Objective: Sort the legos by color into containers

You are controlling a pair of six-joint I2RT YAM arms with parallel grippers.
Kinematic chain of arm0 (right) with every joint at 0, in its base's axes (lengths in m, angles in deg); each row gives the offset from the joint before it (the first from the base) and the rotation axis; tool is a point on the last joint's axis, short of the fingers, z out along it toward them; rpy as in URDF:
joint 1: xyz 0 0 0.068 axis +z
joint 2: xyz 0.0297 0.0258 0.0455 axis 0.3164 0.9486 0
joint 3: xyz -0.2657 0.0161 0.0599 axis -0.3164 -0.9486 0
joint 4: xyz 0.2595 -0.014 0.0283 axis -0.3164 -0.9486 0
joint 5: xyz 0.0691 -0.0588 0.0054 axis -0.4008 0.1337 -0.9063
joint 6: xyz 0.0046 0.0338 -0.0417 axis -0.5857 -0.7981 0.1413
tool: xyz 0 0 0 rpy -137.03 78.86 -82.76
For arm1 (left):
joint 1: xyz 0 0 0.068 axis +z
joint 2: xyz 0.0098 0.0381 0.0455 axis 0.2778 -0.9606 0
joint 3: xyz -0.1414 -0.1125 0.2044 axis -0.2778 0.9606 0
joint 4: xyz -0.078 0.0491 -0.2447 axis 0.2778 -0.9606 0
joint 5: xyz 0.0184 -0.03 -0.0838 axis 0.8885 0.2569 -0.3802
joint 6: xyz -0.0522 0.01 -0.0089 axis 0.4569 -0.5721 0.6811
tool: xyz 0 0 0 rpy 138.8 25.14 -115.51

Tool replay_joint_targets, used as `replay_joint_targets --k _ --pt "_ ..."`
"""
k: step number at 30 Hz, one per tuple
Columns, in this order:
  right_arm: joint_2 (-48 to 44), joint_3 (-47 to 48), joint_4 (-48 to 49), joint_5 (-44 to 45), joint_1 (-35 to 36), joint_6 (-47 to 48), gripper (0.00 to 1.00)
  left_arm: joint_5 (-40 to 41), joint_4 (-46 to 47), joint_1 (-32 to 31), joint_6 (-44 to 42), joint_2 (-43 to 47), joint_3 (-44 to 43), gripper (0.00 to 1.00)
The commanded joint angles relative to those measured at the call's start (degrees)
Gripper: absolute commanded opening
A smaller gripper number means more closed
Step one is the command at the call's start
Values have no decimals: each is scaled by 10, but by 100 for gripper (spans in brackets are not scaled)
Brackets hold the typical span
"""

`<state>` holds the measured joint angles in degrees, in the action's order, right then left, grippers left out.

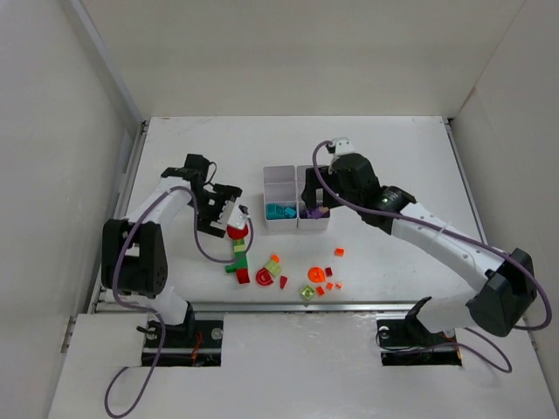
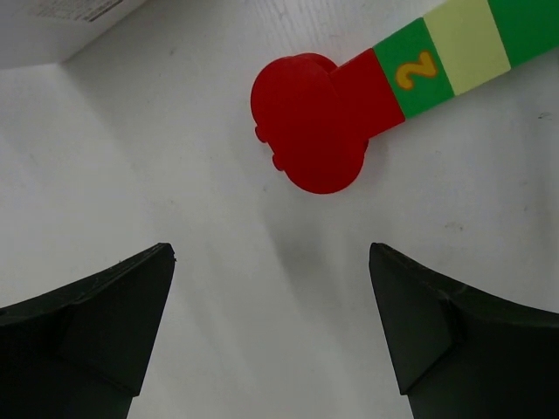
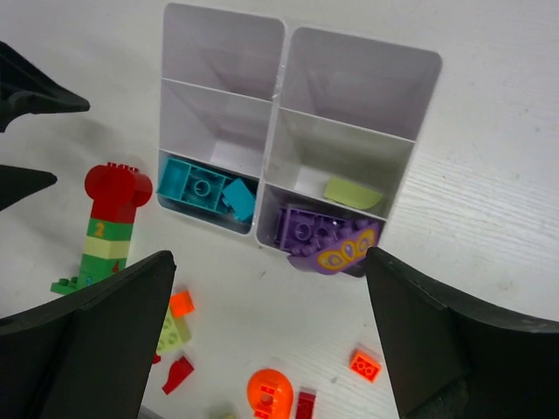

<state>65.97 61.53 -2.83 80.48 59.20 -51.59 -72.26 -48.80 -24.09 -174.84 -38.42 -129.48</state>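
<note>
My left tool (image 2: 271,255) hangs spread and empty just short of the red round-topped plastic brick (image 2: 310,122), which caps a green-and-yellow stack (image 2: 454,44) lying on the bench (image 2: 175,175). My right tool (image 3: 268,257), also spread and empty, hovers over the white six-compartment plastic organiser (image 3: 218,52) mid-bench. I judge a red pick is not yet in hand. Next I must straddle that cap and free it from the stack.

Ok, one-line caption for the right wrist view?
Open right gripper over the white organiser: teal bricks, purple pieces and a lime piece each in their own compartment; loose legos beside it.
</note>
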Motion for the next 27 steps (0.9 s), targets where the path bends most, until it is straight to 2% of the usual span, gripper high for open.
replay_joint_targets --k 1,4,13,18,24,27 --pt "-55 -25 46 -17 -20 19 95 -4 -83 -27 -378 -27 -53 93" --pt "-73 -43 46 -23 -32 19 95 16 -83 -46 -436 -51 -54 95" --pt "-79 -62 40 -29 -57 24 95 65 -102 -84 -458 -93 -60 96" --pt "-79 -68 40 -34 -57 24 95 65 -74 -91 -426 -110 -54 86" --pt "-79 -79 45 -40 -57 18 95 48 -44 -96 -411 -116 -44 79" --pt "-84 -79 45 -46 -57 5 95 43 -31 -96 -401 -104 -14 74"
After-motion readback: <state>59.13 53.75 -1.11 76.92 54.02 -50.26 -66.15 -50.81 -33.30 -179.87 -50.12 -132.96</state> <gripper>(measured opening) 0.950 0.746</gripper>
